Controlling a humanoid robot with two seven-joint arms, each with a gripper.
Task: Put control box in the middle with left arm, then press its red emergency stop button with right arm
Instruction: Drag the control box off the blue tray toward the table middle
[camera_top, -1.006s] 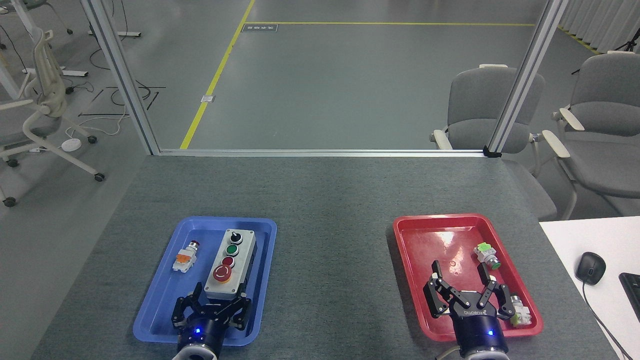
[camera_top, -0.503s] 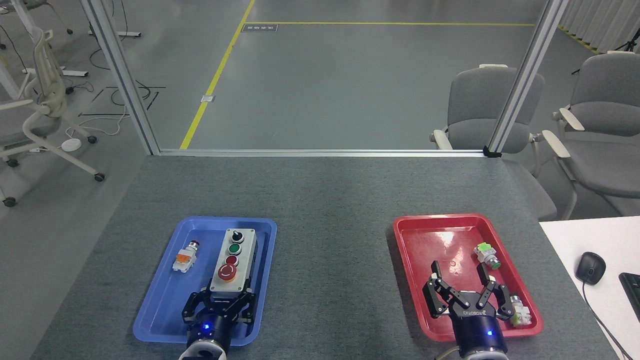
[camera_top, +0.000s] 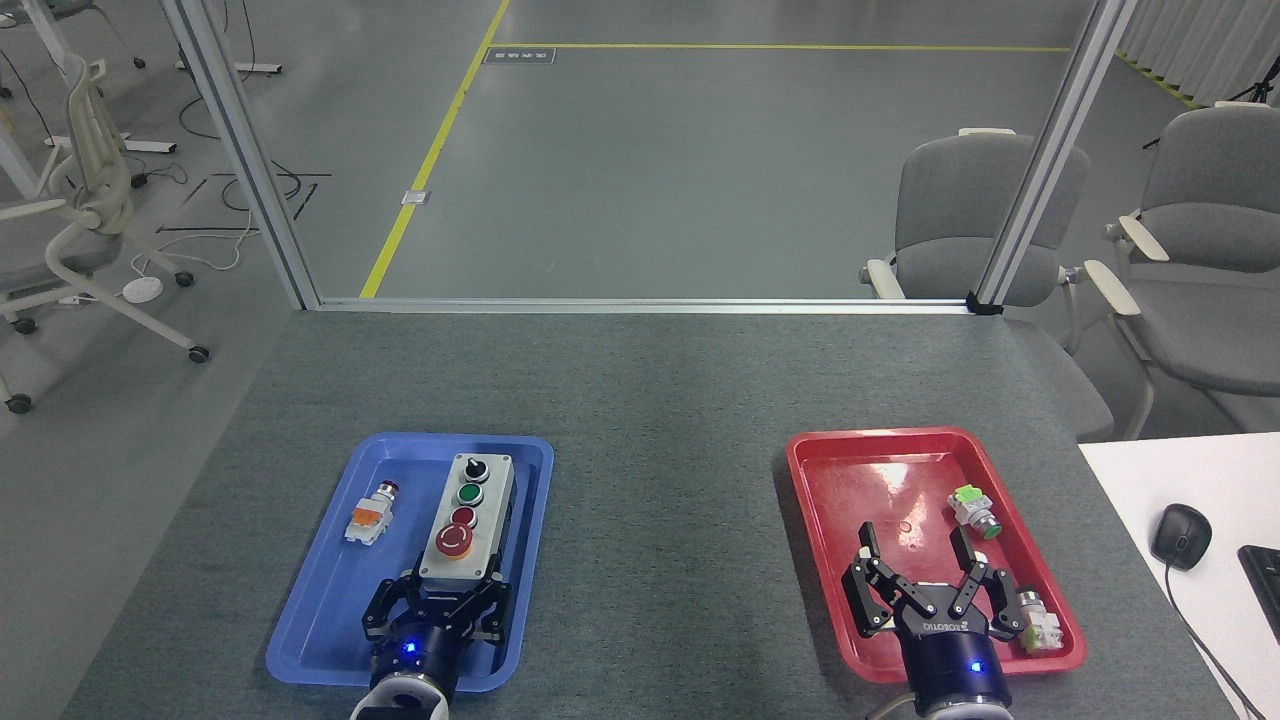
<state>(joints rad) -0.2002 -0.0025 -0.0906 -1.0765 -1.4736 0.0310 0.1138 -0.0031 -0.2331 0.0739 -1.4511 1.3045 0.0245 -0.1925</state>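
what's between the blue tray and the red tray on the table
Nothing: in the head view, only bare grey table lies between the blue tray and red tray.

Glossy plastic red tray, matt felt-like grey table

Grey floor, yellow line; grey chairs right, white chair left.

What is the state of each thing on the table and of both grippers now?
control box: upright in the blue tray, buttons facing up.
left gripper: shut on the near end of the control box.
right gripper: open, over the red tray, holding nothing.
white-and-orange push-button part: lying loose in the blue tray.
green push-button part: lying loose in the red tray.
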